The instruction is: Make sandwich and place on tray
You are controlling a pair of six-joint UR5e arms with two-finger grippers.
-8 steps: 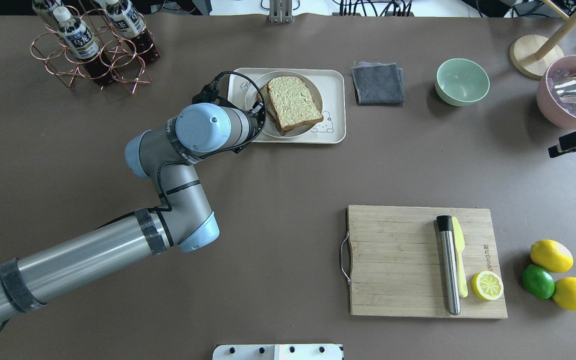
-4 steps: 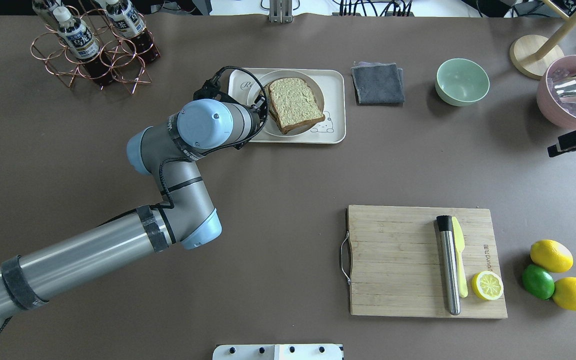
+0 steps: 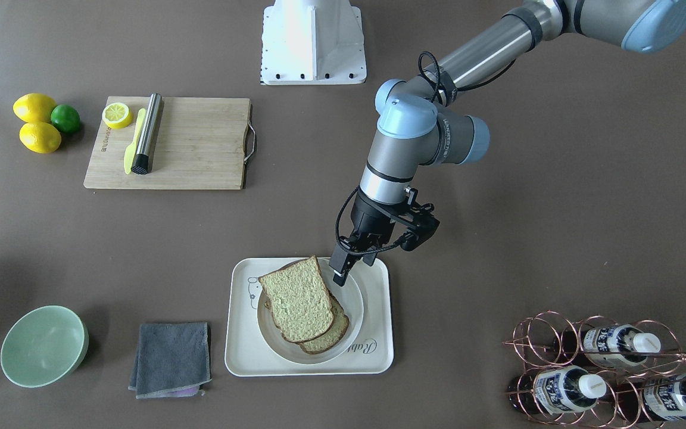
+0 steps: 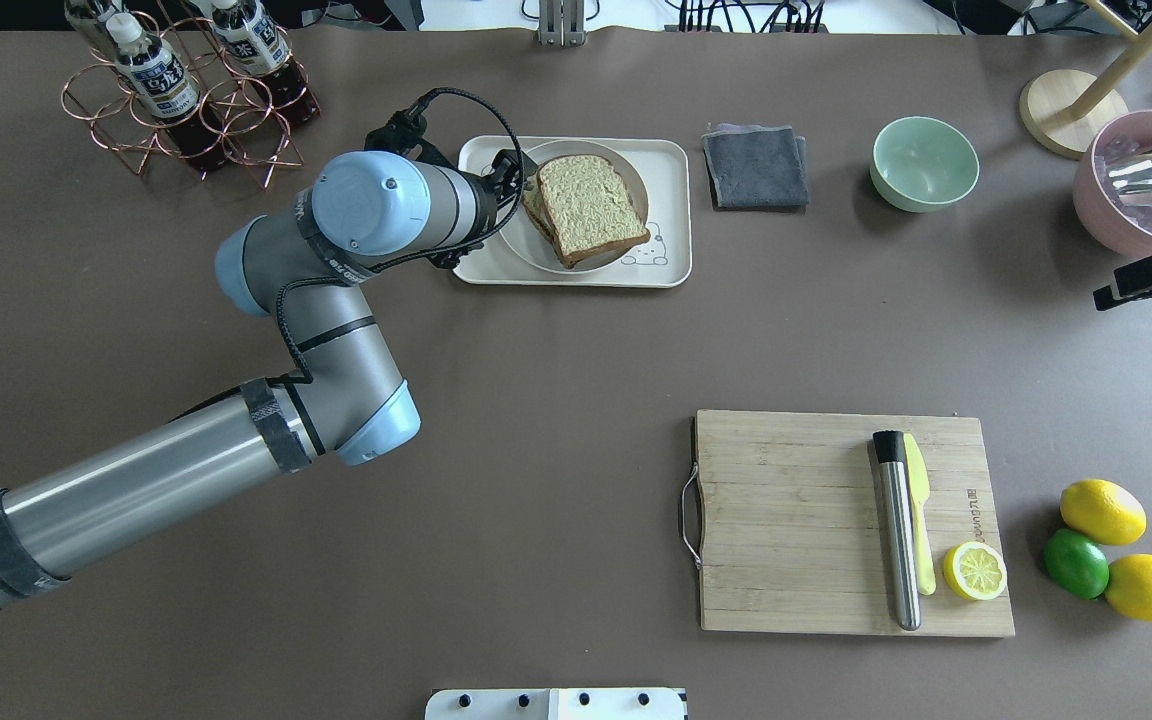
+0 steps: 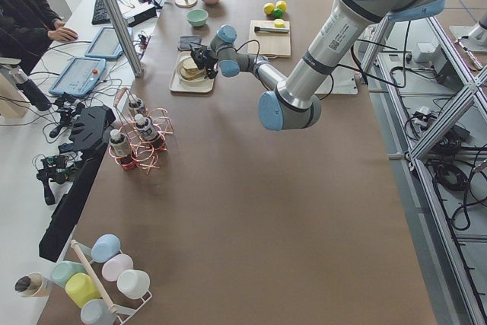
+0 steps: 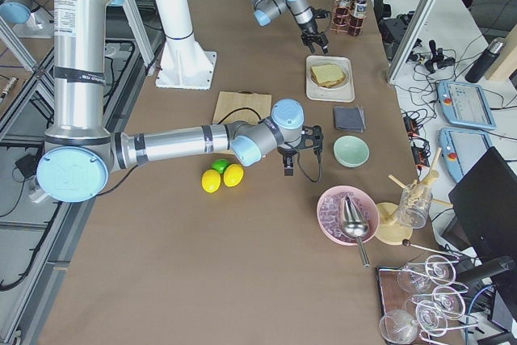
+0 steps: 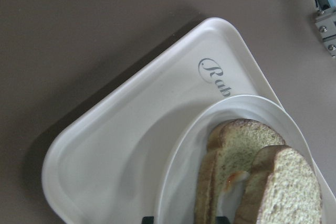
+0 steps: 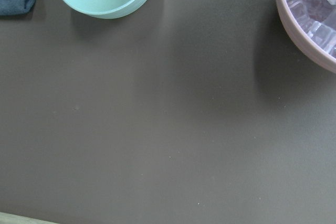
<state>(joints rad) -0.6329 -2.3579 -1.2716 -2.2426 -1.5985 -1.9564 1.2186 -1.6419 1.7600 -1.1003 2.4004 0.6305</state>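
**Sandwich on Tray, Left Jaws Empty**

The left gripper (image 3: 341, 269) was held over the edge of the plate (image 3: 352, 304), its jaws parted wide and nothing gripped between them. Just beyond the fingertips the sandwich (image 3: 298, 301) was seen lying on that plate, egg showing between the skewed slices. The plate was set inside the tray (image 3: 242, 351). Well apart, the right gripper (image 4: 1151, 285) was hung over bare table near a green bowl (image 4: 924, 163) and a pink bowl (image 4: 1088, 205). Its jaws were wide open.

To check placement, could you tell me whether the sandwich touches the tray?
Apart. The front-facing view shows the sandwich lying on a round plate that sits on the tray.
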